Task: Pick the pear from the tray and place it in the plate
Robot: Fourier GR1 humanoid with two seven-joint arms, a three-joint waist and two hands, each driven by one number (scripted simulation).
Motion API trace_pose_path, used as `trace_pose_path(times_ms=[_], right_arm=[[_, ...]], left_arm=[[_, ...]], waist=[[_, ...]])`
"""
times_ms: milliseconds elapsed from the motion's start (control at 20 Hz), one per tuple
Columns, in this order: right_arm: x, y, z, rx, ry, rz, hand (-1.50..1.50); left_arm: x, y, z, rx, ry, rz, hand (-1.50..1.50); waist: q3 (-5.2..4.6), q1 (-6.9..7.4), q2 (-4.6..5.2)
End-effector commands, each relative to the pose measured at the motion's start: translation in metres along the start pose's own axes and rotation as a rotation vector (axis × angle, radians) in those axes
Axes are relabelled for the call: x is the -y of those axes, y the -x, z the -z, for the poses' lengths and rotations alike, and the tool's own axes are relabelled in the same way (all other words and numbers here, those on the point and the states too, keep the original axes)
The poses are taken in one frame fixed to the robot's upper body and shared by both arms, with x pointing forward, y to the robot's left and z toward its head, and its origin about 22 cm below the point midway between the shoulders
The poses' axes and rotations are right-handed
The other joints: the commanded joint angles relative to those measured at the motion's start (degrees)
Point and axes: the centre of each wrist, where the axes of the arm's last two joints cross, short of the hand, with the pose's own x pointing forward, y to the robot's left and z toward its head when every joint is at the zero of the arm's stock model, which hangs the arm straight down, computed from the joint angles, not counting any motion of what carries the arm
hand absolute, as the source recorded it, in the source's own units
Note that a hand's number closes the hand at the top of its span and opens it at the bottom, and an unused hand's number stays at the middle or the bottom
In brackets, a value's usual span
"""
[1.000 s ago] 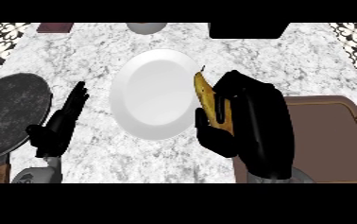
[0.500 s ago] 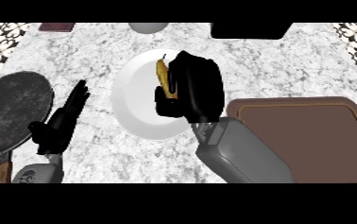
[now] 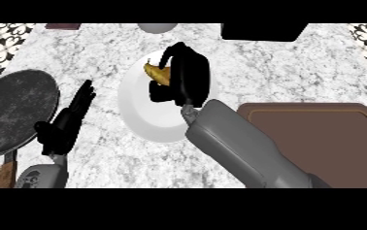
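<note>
On the grey marble table (image 3: 287, 73), between a dark round pan (image 3: 25, 103) and brown rectangular tray (image 3: 315, 127), the right robot hand (image 3: 185, 78) curls round what seems a yellow-brown pear (image 3: 156, 73) over the white round plate (image 3: 143, 112), while the left robot hand (image 3: 68, 120) rests open.

This is a kitchen, seen steeply from above. The work surface is a grey-and-white marbled stone counter (image 3: 287, 73). On it lie a round white plate (image 3: 147, 115), a dark round frying pan (image 3: 25, 103) at the left edge (its handle runs off toward the lower left), and a brown tray (image 3: 323, 127) at the right. A patterned black-and-white strip (image 3: 14, 32) shows at the far corners.
</note>
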Motion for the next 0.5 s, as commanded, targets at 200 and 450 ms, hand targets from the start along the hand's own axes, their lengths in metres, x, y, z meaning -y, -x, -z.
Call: trace_pose_path(times_ms=[200,450], right_arm=[[-0.018,0.015,0.027,-0.174,0.016,0.119,-1.5],[-0.016,0.018,0.016,-0.137,0.162,0.338,-1.5]], left_arm=[[0.009,-0.002,-0.005,0.006,0.004,0.0,0.0],[-0.007,-0.003,0.0,0.015,-0.008,0.008,0.0]], waist=[[0.03,1.0,0.28],[0.05,-0.16,0.13]])
